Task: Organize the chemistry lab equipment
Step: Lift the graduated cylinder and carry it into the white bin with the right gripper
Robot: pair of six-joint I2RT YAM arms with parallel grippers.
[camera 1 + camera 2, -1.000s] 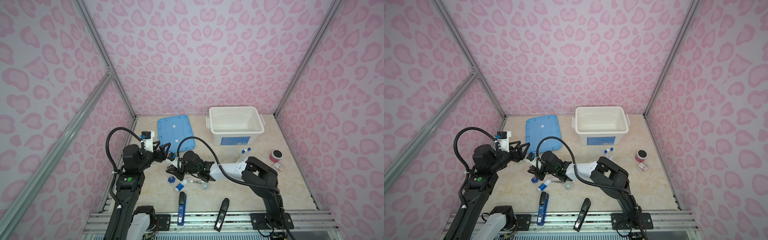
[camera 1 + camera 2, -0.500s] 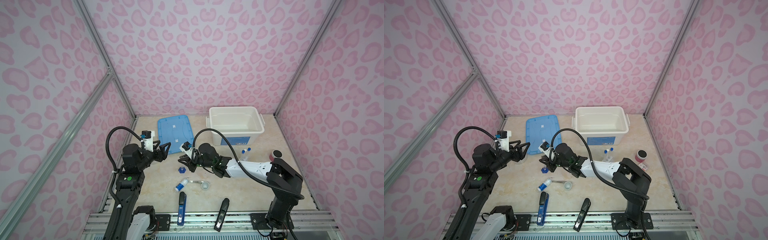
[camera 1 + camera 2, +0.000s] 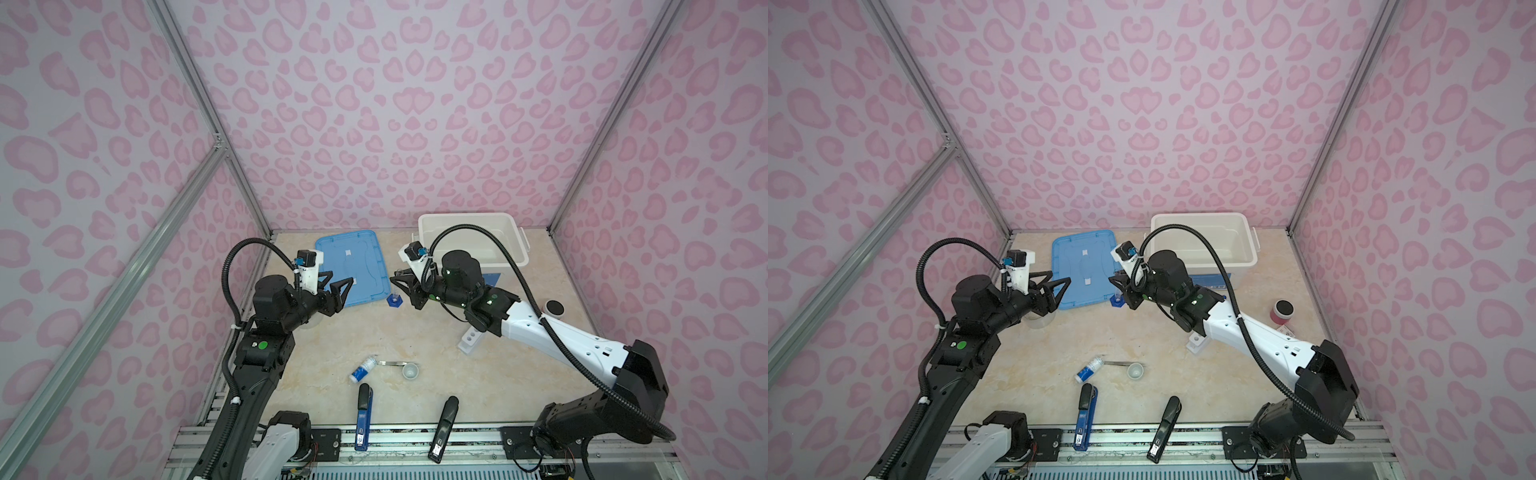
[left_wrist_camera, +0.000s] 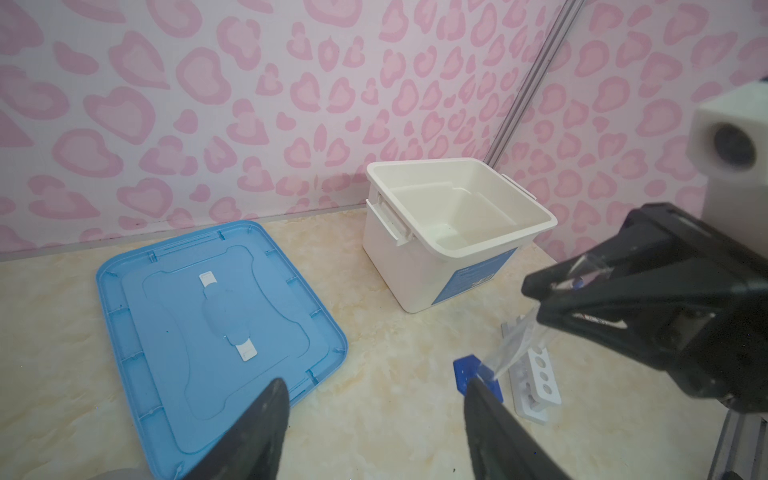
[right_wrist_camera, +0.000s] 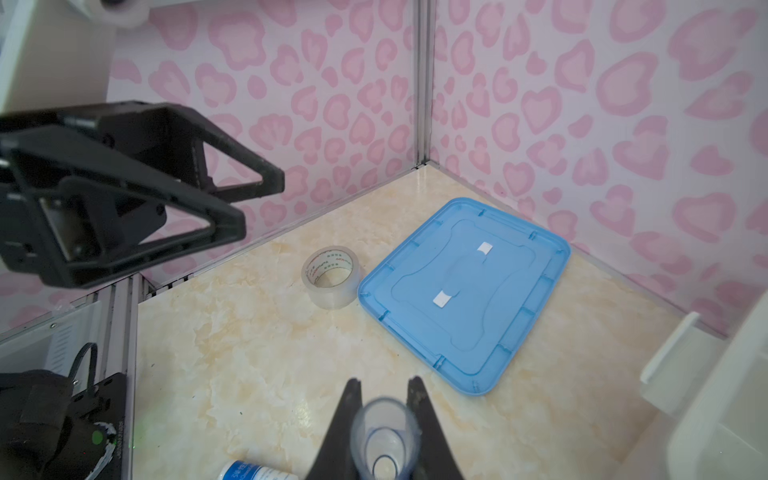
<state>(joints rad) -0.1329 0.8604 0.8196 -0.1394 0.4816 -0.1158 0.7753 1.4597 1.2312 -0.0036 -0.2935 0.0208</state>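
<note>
My right gripper [image 5: 384, 384] is shut on the clear cylinder [image 5: 384, 440], holding it near its rim. In both top views this gripper [image 3: 398, 286] [image 3: 1119, 286] hangs beside the near right corner of the blue lid. The cylinder [image 4: 515, 349] is tilted, its blue base [image 3: 395, 300] well above the table. My left gripper [image 3: 341, 277] [image 4: 374, 386] stands open and empty over the lid's near edge, facing the right one. The white holed rack [image 3: 469, 343] lies partly under the right arm. The white-and-blue bottle [image 3: 363, 369], metal tweezers [image 3: 392, 363] and tiny white cup [image 3: 410, 370] lie at front centre.
A white bin [image 3: 473, 220] stands open at the back right, with its blue lid [image 3: 353, 266] flat to its left. A clear tape roll [image 5: 332, 276] sits by the left arm. A blue stapler [image 3: 363, 411] and a black one [image 3: 444, 419] lie at the front edge. A red jar [image 3: 554, 308] stands right.
My right gripper has carried the cylinder from beside the bottle at front centre back and to the right, to the lid's corner. The left arm has moved slightly.
</note>
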